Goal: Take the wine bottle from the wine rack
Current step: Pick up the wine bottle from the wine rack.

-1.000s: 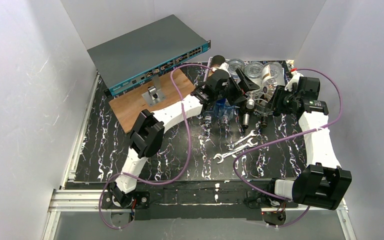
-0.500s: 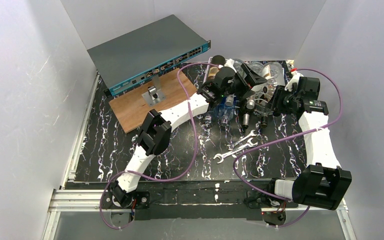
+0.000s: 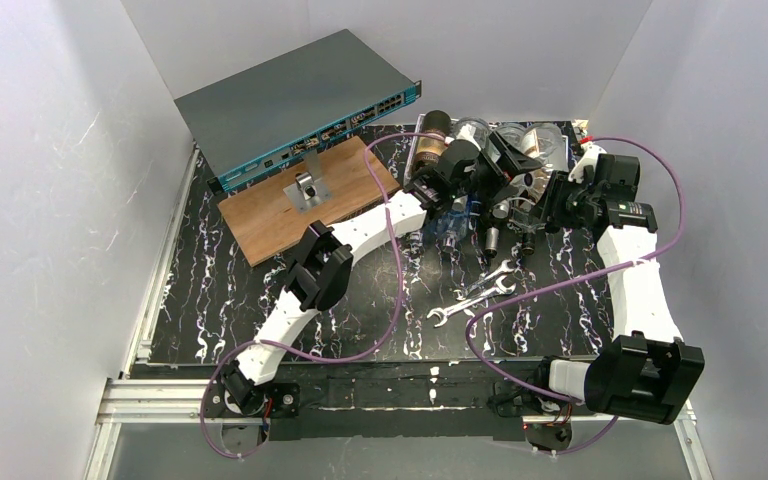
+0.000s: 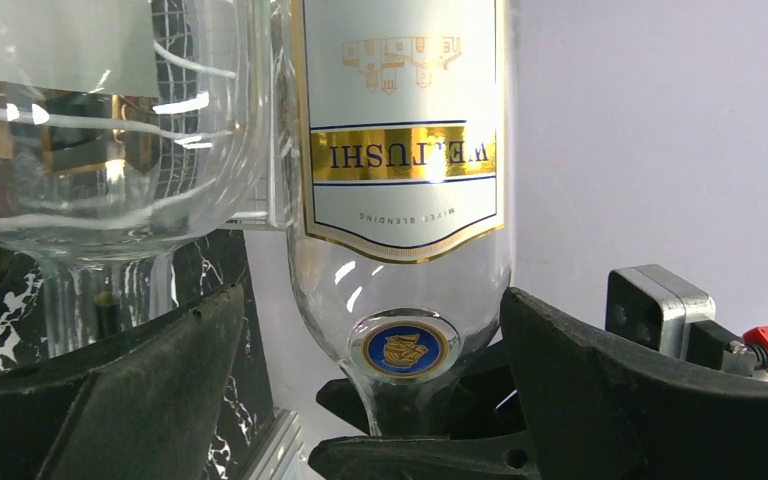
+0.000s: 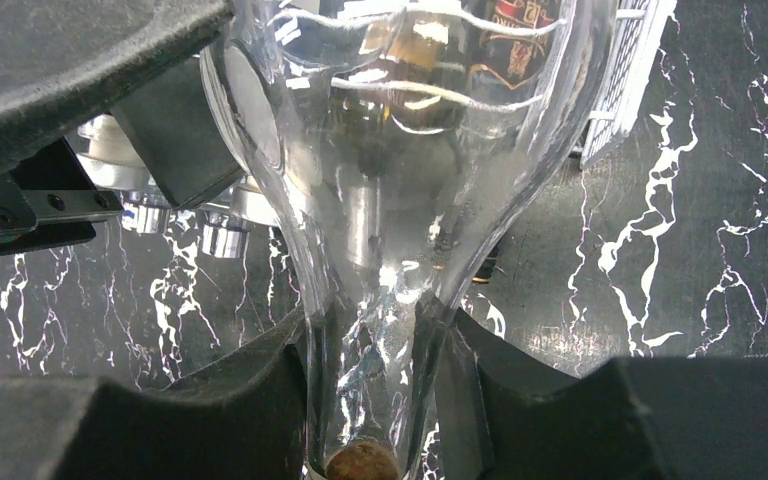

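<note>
A clear wine bottle (image 5: 410, 150) with a white and gold label (image 4: 400, 150) lies on the white wire wine rack (image 3: 566, 132) at the back right; the rack also shows in the right wrist view (image 5: 628, 70). My right gripper (image 5: 370, 390) is shut on the bottle's corked neck, and it also shows in the top view (image 3: 548, 205). My left gripper (image 4: 375, 400) is open, its fingers (image 4: 160, 380) either side of the bottle's shoulder, over the rack in the top view (image 3: 500, 165). A second clear bottle (image 4: 90, 130) lies beside it.
A grey network switch (image 3: 300, 100) stands at the back left. In front of it lies a wooden board (image 3: 280, 215) with a metal bracket (image 3: 305, 188). Wrenches (image 3: 475, 295) lie on the black marbled table. A brown bottle (image 3: 428, 135) and a blue bottle (image 3: 452, 222) lie on the left part of the rack.
My left arm has reached further right and back, bringing its open gripper over the bottles on the rack. The right arm has stayed put on the bottle neck.
</note>
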Controlling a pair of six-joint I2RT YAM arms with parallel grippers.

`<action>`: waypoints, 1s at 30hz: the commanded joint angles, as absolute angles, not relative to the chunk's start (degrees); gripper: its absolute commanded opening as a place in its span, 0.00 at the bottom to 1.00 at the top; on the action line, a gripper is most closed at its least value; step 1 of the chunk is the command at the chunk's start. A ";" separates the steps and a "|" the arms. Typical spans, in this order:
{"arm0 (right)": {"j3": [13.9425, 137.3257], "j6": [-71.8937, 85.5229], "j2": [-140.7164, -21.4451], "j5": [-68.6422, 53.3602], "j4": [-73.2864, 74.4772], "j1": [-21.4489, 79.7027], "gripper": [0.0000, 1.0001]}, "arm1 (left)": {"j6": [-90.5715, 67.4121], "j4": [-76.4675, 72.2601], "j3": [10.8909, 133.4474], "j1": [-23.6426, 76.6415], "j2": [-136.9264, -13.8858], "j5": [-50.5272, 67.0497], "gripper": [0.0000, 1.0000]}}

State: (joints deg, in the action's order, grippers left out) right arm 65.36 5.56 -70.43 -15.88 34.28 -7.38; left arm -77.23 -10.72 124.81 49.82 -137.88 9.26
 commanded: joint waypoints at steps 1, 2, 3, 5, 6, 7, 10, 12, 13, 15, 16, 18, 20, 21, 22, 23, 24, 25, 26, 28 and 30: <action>72.07 2.79 -65.58 -19.89 20.82 -7.12 0.01 | -78.31 -11.51 127.08 50.19 -137.34 7.48 0.99; 72.03 2.67 -65.57 -20.10 20.84 -7.12 0.01 | -78.53 -11.51 127.21 50.23 -137.44 7.45 0.99; 71.99 2.53 -65.52 -20.29 20.95 -7.01 0.01 | -78.65 -11.51 127.45 50.26 -137.58 7.39 0.99; 71.90 2.16 -65.52 -20.45 21.15 -6.86 0.01 | -78.49 -11.51 128.27 50.19 -137.85 7.38 0.99; 71.89 1.87 -65.42 -20.50 21.30 -6.86 0.01 | -78.49 -11.51 128.64 50.19 -138.04 7.43 0.99; 71.97 1.60 -65.32 -20.55 21.39 -6.78 0.01 | -78.41 -11.51 129.05 50.19 -138.19 7.47 0.99; 72.22 0.94 -65.13 -21.02 21.70 -6.64 0.01 | -78.13 -11.60 129.82 50.19 -138.21 7.79 0.99; 72.48 0.63 -65.13 -21.63 21.95 -6.59 0.01 | -78.05 -11.60 130.19 50.19 -138.25 8.05 0.99; 72.65 0.50 -65.13 -22.01 22.04 -6.51 0.01 | -78.05 -11.60 130.31 50.19 -138.19 8.16 0.99; 72.99 0.21 -65.21 -22.72 22.22 -6.35 0.01 | -78.05 -11.60 130.26 50.19 -138.10 8.26 0.99; 73.17 0.21 -65.32 -23.07 22.42 -6.29 0.01 | -78.05 -11.60 130.13 50.20 -138.04 8.22 0.99; 73.38 0.18 -65.24 -23.69 22.79 -6.09 0.01 | -77.96 -11.56 129.99 50.23 -137.83 8.22 0.99; 73.55 -1.67 -65.22 -24.26 23.24 -5.90 0.01 | -77.96 -11.51 129.86 50.19 -137.83 8.26 0.99; 73.56 -1.93 -65.21 -24.89 23.43 -5.82 0.01 | -77.96 -11.51 129.71 50.19 -137.78 8.26 0.99; 73.56 -2.13 -65.07 -25.37 23.54 -5.73 0.01 | -78.04 -11.56 129.60 50.19 -137.67 8.26 0.99; 73.56 -2.23 -65.04 -25.57 23.67 -5.59 0.01 | -78.05 -11.56 129.51 50.19 -137.64 8.26 0.99; 73.61 -2.41 -65.04 -26.05 23.86 -5.52 0.01 | -78.05 -11.60 129.40 50.20 -137.52 8.26 0.99; 73.65 -2.64 -65.04 -26.38 24.02 -5.38 0.01 | -78.00 -11.60 129.33 50.19 -137.47 8.26 0.99; 73.65 -2.78 -64.96 -26.64 24.07 -5.30 0.01 | -77.96 -11.60 129.29 50.23 -137.43 8.26 0.99; 73.65 -3.15 -64.95 -27.01 24.40 -5.15 0.01 | -77.68 -11.60 129.29 50.21 -137.14 8.26 0.99; 73.78 -3.51 -64.96 -27.30 24.73 -4.91 0.01 | -77.40 -11.60 128.89 50.19 -136.60 8.34 0.99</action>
State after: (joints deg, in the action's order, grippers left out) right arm 67.16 -0.10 -69.67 -19.92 36.73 -6.17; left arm -78.26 -10.33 128.09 50.00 -138.47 8.47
